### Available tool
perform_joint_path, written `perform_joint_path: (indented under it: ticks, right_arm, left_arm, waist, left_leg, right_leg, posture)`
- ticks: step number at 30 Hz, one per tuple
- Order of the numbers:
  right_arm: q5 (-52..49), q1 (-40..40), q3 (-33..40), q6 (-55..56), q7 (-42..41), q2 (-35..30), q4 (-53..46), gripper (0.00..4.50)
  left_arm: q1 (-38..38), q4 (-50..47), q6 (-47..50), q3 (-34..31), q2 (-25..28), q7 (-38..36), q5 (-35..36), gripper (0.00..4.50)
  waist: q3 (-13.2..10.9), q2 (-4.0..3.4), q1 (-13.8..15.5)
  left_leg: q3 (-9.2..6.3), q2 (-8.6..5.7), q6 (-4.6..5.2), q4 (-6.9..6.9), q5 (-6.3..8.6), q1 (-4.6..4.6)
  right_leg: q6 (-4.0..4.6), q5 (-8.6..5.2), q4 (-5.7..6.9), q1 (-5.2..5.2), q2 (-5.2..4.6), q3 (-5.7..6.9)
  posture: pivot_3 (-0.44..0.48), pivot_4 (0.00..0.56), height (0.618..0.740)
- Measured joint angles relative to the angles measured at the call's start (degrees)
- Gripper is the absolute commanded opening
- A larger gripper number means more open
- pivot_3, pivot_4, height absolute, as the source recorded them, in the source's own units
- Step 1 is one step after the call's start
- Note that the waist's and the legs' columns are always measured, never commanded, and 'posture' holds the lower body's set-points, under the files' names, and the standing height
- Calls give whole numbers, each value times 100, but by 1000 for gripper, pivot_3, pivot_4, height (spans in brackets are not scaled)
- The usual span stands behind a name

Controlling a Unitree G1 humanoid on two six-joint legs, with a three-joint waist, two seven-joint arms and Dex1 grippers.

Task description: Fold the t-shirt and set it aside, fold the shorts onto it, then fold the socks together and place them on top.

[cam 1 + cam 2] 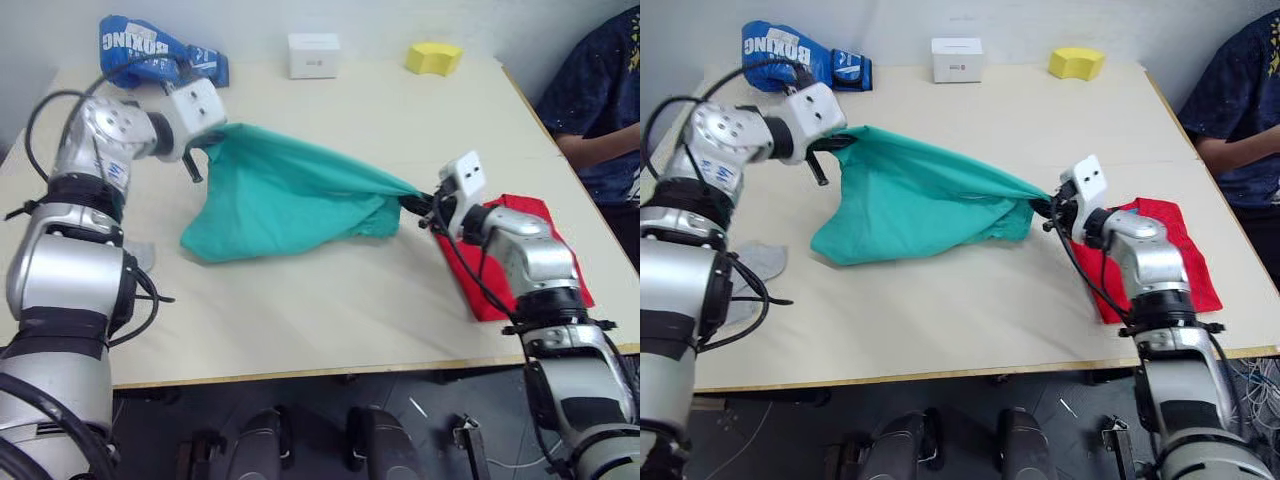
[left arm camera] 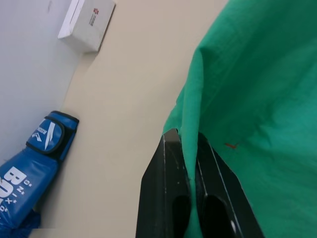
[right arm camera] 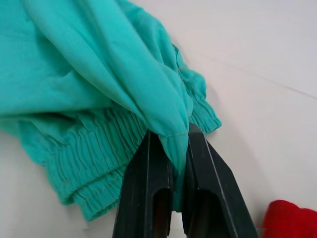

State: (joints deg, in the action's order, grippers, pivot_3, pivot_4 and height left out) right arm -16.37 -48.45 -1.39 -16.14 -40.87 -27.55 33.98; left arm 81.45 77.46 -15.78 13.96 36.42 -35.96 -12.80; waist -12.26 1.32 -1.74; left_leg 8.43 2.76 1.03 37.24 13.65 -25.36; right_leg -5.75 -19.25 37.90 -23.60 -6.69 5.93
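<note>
Along the far edge of the table (image 1: 330, 300) — a blue boxing glove (image 1: 150, 48), a white box (image 1: 313, 54), a yellow sponge (image 1: 433, 57); a person (image 1: 600, 100) sits alongside.

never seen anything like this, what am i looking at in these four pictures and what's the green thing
This is a two-armed humanoid robot at a table, and a person sits at the table's far right. The two wide pictures come from cameras in its head, looking down over its arms. The two close-ups come from cameras on its wrists, looking along the black fingers.

The green thing is a pair of shorts. The left gripper and the right gripper each pinch an edge of it, stretching it above the table.

A folded red t-shirt lies under the right arm. A grey sock lies near the left edge. At the back are a blue boxing glove, a white box and a yellow block.
</note>
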Motion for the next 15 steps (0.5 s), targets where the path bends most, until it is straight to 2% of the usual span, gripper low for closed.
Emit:
perform_joint_path:
  ticks: [4,8,13,15]
  right_arm:
    - [35,-129,286,273,308,339,429,1189]
    - [140,-123,549,831,777,537,537,2637]
    - [367,152,701,1622,1026,470,375,4454]
    - [428,523,676,1888,714,218,-81,4500]
  left_arm:
    - [-202,29,262,-697,-133,436,341,935]
    - [-425,23,439,-1187,-113,899,449,2202]
    - [-653,61,897,-2204,18,1385,1078,3777]
    - [-772,19,815,-2272,167,1041,1106,4375]
  waist:
    - [0,0,-3]
    - [0,0,-7]
    - [0,0,-7]
    - [1,0,1]
  left_leg:
    - [-1,3,0,2,0,1]
    - [-1,2,-1,1,0,5]
    - [-3,1,0,-1,0,4]
    - [10,-4,-1,-3,0,5]
  right_leg:
    - [0,0,6,0,1,0]
    - [0,0,9,0,1,-6]
    - [0,0,10,0,-1,-7]
    - [0,0,9,1,2,-6]
  posture:
    - [0,150,740]
    - [0,150,740]
    - [0,150,740]
    - [0,150,740]
